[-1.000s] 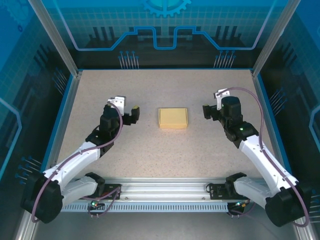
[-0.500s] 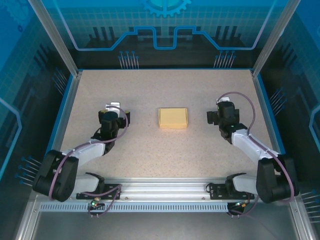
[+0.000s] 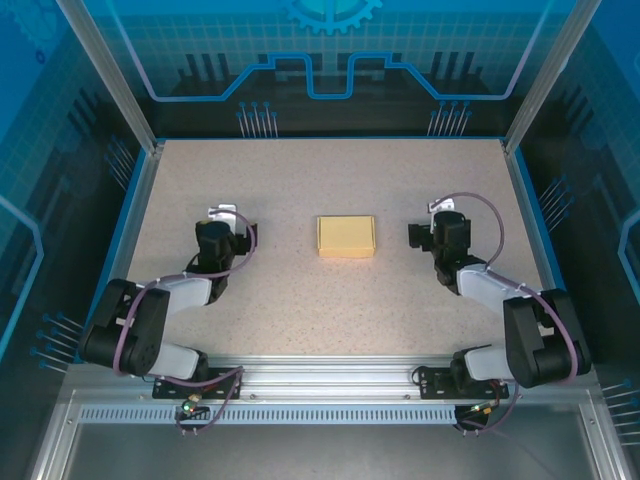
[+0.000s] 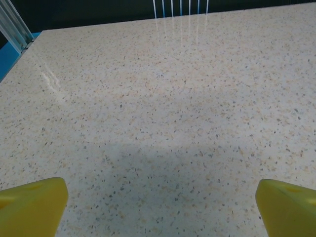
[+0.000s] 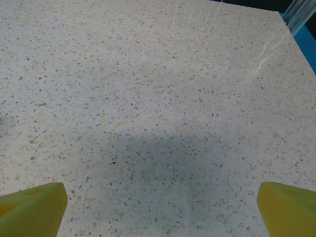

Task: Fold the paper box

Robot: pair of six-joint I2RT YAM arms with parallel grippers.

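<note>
The paper box [image 3: 346,237], a pale yellow flat rectangle, is being left lying flat at the middle of the speckled table [image 3: 300,310], between the two arms and apart from both. The left gripper [image 3: 228,232] is being held low over the table, well to the left of the box, its yellow fingertips [image 4: 32,205] being held wide apart with bare tabletop between them. The right gripper [image 3: 428,232] is being held likewise to the right of the box, its yellow fingertips [image 5: 286,207] being spread wide over bare tabletop.
</note>
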